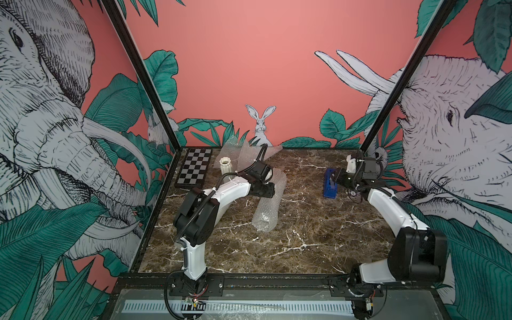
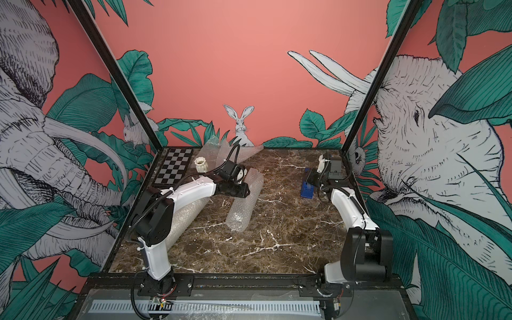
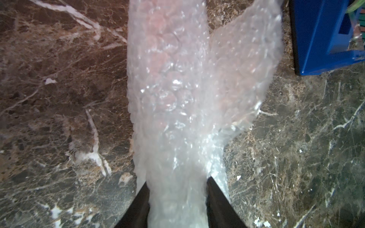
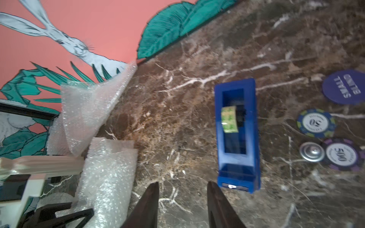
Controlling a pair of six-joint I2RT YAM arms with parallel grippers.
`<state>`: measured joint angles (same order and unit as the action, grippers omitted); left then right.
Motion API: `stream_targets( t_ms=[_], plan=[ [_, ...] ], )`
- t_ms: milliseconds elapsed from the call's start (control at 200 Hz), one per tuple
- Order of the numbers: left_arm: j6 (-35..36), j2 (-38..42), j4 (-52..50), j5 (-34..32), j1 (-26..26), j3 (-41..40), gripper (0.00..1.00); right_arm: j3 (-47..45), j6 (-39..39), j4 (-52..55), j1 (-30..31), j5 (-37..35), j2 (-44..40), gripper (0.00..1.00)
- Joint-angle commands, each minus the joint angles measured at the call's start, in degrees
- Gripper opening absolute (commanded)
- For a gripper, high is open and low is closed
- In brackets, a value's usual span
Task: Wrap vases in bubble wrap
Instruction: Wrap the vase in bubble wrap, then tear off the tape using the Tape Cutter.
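Note:
A roll of bubble wrap point(image 1: 267, 206) lies on the marble table point(image 1: 304, 235), slanting toward the front. My left gripper point(image 3: 178, 180) is shut on its far end, and I cannot make out what the roll holds. In both top views a white fluted vase point(image 1: 227, 166) stands upright at the back left. Loose bubble wrap sheets point(image 1: 243, 151) lean on the back wall. A second bubble wrap roll point(image 2: 188, 219) lies under the left arm. My right gripper point(image 4: 182, 189) is open and empty, raised over the table beside the blue tape dispenser point(image 4: 238, 134).
A chequered board point(image 1: 194, 169) lies at the back left corner. Poker chips point(image 4: 316, 123) and a metal cap point(image 4: 311, 152) lie beyond the tape dispenser near the right wall. The frame posts point(image 1: 388, 110) rise at both back corners.

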<state>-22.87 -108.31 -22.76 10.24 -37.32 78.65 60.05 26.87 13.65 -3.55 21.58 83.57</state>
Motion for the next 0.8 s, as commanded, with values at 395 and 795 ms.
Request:
stream_targets(
  t_ms=[395,795],
  plan=[
    [0.4,-3.0,-4.8,-0.5,-0.9,0.4,0.43,6.7,-4.2,0.0,-9.8,16.8,16.9,0.35],
    [0.3,-4.3,-5.7,-0.6,-1.1,1.8,0.43,7.2,-3.8,-3.0,-10.0,22.0,22.9,0.29]
  ],
)
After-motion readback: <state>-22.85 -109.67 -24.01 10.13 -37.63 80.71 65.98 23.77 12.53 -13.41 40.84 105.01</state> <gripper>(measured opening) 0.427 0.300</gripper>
